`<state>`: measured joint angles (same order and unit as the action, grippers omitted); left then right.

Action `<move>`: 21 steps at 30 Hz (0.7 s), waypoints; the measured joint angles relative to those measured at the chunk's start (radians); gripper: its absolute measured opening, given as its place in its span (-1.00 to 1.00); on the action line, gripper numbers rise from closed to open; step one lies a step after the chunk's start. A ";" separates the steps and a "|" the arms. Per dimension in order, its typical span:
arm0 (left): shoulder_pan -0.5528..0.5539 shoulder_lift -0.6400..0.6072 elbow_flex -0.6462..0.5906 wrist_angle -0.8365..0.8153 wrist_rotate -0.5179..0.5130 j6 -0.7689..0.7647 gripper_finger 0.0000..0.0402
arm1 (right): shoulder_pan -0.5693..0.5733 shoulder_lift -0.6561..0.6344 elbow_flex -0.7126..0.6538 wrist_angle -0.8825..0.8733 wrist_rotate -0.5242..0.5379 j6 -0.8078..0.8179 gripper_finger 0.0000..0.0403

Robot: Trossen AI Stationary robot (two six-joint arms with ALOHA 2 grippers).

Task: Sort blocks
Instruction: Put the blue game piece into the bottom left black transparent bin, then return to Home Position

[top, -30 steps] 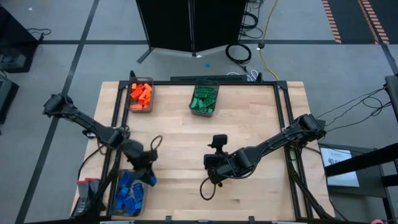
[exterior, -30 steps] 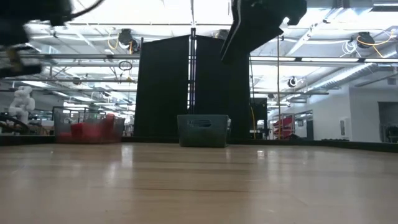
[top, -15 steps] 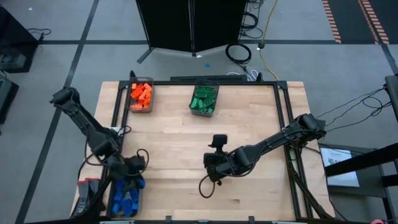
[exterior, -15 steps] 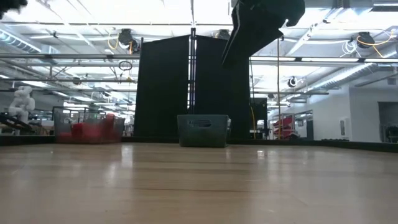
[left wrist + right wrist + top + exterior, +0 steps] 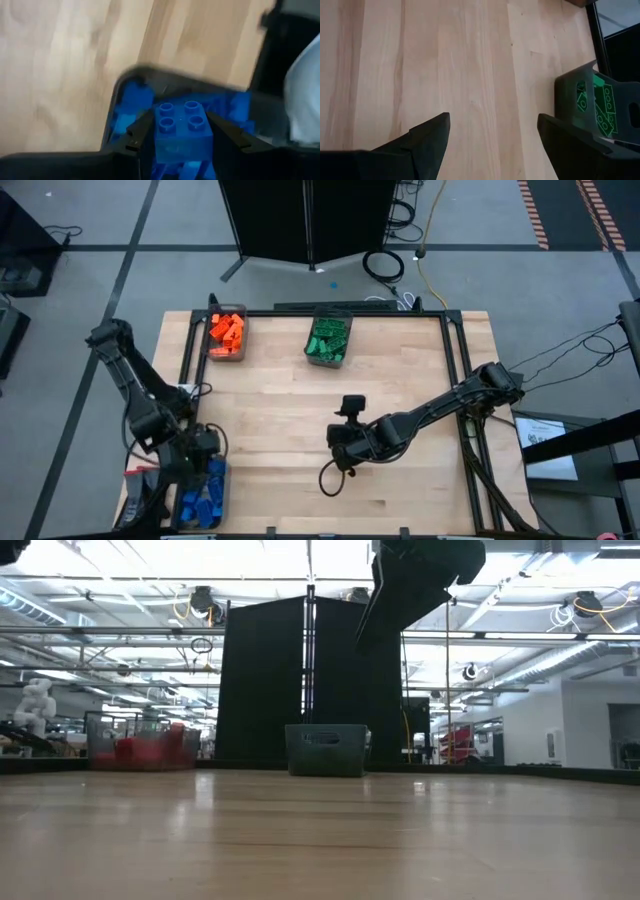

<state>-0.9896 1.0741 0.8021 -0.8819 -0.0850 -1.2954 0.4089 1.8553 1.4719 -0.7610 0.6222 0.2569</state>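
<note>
My left gripper [image 5: 207, 457] hangs at the table's near left corner, over the dark bin [image 5: 186, 498] of blue blocks [image 5: 203, 498], shut on one blue block [image 5: 181, 131] with four studs. My right gripper [image 5: 334, 443] hovers open over bare wood near the table's middle, nothing between its fingers [image 5: 427, 135]. Orange blocks [image 5: 226, 329] fill a bin at the far left, and green blocks [image 5: 328, 338] fill a bin at the far middle. My left gripper pinches the blue block by two opposite side faces [image 5: 159, 136] between its two fingers [image 5: 141, 131]. The fingers slant steeply down from above. The block is lifted clear, studs facing the wrist camera, above the blue blocks in the bin.
The green bin [image 5: 587, 107] stands a little beyond my right gripper. A black frame rail [image 5: 185, 370] runs along the table's left, far and right edges. Bare wood [image 5: 400, 380] lies between the bins and my right arm [image 5: 420, 580].
My left gripper has swung toward the table's left edge with the blue block, from beside the blue bin to over it, and has tipped to point more steeply down. It has stayed shut on the block.
</note>
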 joint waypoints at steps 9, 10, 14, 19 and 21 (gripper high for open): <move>-0.084 0.109 0.000 -0.001 0.101 -0.014 -0.25 | -0.004 0.000 0.000 0.000 0.000 -0.003 0.46; -0.091 0.118 0.000 0.006 0.102 -0.004 -0.22 | -0.004 0.000 0.000 0.000 0.000 -0.003 0.46; -0.100 0.143 0.000 0.049 0.105 0.037 -0.08 | -0.004 0.000 0.000 0.001 0.000 -0.003 0.46; -0.100 0.148 -0.001 0.135 0.115 0.126 0.08 | -0.004 0.000 0.000 0.001 0.000 -0.003 0.46; -0.099 0.148 -0.001 0.144 0.115 0.134 0.13 | -0.004 0.000 0.000 0.001 0.000 -0.003 0.46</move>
<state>-1.0889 1.2221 0.8013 -0.7376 0.0300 -1.1611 0.4046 1.8557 1.4715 -0.7605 0.6224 0.2535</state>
